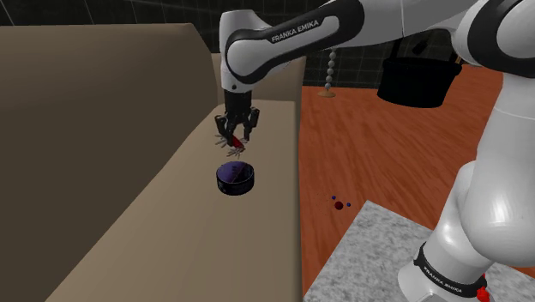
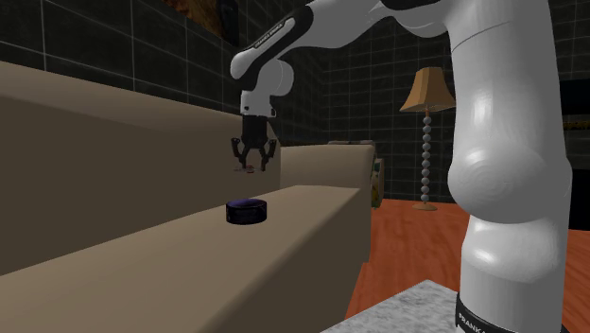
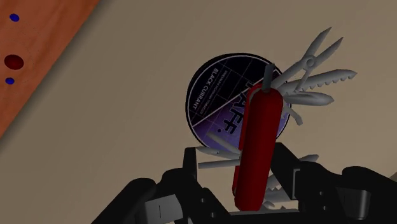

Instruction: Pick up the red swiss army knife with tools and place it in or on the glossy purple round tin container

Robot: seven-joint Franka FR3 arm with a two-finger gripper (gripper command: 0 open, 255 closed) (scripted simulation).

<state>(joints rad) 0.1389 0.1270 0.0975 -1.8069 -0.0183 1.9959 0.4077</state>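
I have the gripper up in the air over the beige sofa seat. Its black fingers are closed in on the red swiss army knife, one on each side of the red handle. They clasp it, though the gap between them is wider than the handle.

In the wrist view the knife runs lengthwise out from between the fingers. Its grey tools are fanned out from both sides, with pliers and a saw blade at the far end. The knife is off the seat and touches only the fingers.

The purple round tin sits flat on the seat, lid up. It is about midway between the backrest and the front edge, toward the armrest end. The wrist view shows the tin right behind the knife. The second exterior view shows the knife well above the tin, with clear air between them.

Past the seat's front edge is the orange wood floor with a few small dots on it. A floor lamp stands further back. The grey speckled stand is at the shoulder view's lower right.
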